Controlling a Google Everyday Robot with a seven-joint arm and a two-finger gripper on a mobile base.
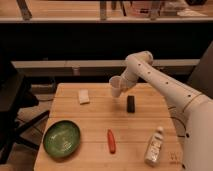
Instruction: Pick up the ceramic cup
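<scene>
On the bench (95,120) I see 5 things: a white block (83,96) far left, a black block (130,103) just right of the gripper (118,90) at far centre, a green bowl (61,138) near left, a red pepper-shaped item (111,140) near centre, and a white bottle (154,146) near right.

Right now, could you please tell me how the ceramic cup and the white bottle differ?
The ceramic cup is toward the far side of the table with the gripper at it; the white bottle is near the front edge, alone. The cup is short and wide, the bottle long and slim. Both are pale.
</scene>
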